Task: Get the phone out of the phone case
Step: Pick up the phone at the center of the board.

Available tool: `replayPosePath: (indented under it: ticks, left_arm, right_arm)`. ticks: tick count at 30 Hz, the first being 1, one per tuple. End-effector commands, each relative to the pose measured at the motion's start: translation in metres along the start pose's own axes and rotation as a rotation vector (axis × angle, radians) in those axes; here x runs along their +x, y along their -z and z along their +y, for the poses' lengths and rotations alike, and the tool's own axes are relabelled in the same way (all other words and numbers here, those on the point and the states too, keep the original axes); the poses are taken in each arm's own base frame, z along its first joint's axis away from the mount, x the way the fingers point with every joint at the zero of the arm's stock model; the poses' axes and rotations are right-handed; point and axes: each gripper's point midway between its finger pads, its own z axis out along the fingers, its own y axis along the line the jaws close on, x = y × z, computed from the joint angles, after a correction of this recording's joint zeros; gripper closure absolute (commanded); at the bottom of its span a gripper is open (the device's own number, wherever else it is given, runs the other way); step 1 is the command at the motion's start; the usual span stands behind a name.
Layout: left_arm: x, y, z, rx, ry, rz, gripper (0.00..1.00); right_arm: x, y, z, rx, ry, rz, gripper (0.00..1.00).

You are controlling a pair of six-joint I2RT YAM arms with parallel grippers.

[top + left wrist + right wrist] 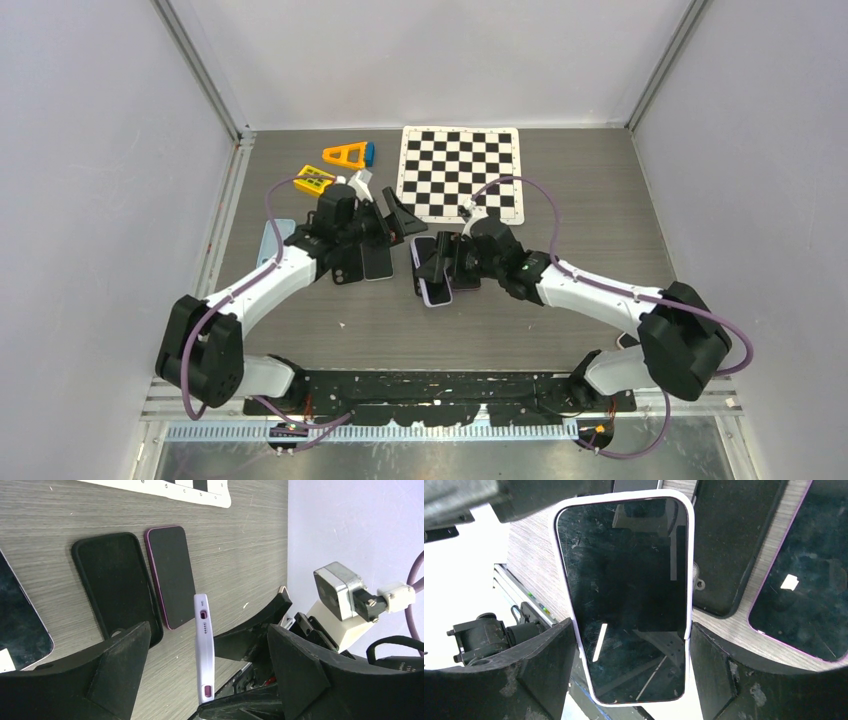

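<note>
A phone in a pale lavender case (624,595) stands upright off the table, pinched by its long edges between the jaws of my right gripper (631,665). Its dark screen faces the right wrist camera. In the top view it sits at the table's middle (432,278), with the right gripper (442,262) on it. My left gripper (207,665) is open, its fingers (120,665) spread wide on either side of the case's edge (204,650) without touching it. In the top view the left gripper (392,228) is just left of the phone.
An empty black case (117,585) and a purple-edged phone (172,575) lie flat side by side on the table; both also show in the right wrist view (734,540) (804,590). A checkerboard sheet (461,172), an orange triangle (348,154) and a yellow block (314,180) lie at the back.
</note>
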Motion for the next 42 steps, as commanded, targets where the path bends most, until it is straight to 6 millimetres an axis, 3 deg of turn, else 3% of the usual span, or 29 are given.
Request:
replayPosePath:
  ticks: [1, 7, 14, 18, 21, 22, 23, 24, 26, 30, 33, 35, 42]
  left_arm:
    - [0.011, 0.003, -0.002, 0.022, -0.018, 0.034, 0.13]
    - [0.022, 0.003, -0.001, 0.035, 0.014, 0.05, 0.32]
    - [0.022, 0.009, -0.008, 0.045, 0.024, 0.056, 0.45]
    - [0.025, 0.011, -0.014, 0.064, 0.024, 0.076, 0.64]
    - [0.027, 0.013, -0.017, 0.081, 0.023, 0.089, 0.93]
    - [0.026, 0.014, -0.018, 0.083, 0.014, 0.084, 0.99]
    - [0.024, 0.016, -0.019, 0.084, 0.004, 0.073, 1.0]
    - [0.023, 0.017, -0.018, 0.076, -0.007, 0.065, 1.0]
    - [0.019, 0.02, -0.018, 0.058, -0.041, 0.054, 1.0]
    - [0.005, 0.028, -0.027, 0.068, -0.125, 0.033, 1.0]
    - [-0.005, 0.035, -0.044, 0.133, -0.179, 0.022, 1.0]
    - [-0.012, 0.041, -0.061, 0.197, -0.217, 0.017, 1.0]
    - [-0.044, 0.068, -0.116, 0.351, -0.204, -0.086, 1.0]
  right_arm:
    - [-0.051, -0.001, 0.05, -0.125, 0.038, -0.165, 0.67]
    - [-0.055, -0.005, 0.071, -0.192, 0.035, -0.168, 0.67]
    - [-0.057, -0.006, 0.096, -0.255, 0.042, -0.149, 0.67]
    - [-0.06, -0.013, 0.096, -0.222, 0.053, -0.139, 0.66]
    - [-0.06, -0.015, 0.093, -0.196, 0.077, -0.121, 0.59]
    - [-0.058, -0.014, 0.092, -0.188, 0.083, -0.113, 0.51]
    - [-0.057, -0.013, 0.091, -0.188, 0.1, -0.108, 0.45]
    - [-0.055, -0.009, 0.09, -0.189, 0.109, -0.105, 0.31]
    - [-0.05, 0.001, 0.09, -0.205, 0.149, -0.101, 0.17]
    - [-0.04, 0.036, 0.092, -0.264, 0.228, -0.123, 0.05]
    - [-0.042, 0.07, 0.098, -0.313, 0.277, -0.188, 0.02]
    - [-0.038, 0.082, 0.094, -0.321, 0.276, -0.214, 0.01]
    - [-0.052, 0.1, 0.097, -0.324, 0.138, -0.3, 0.09]
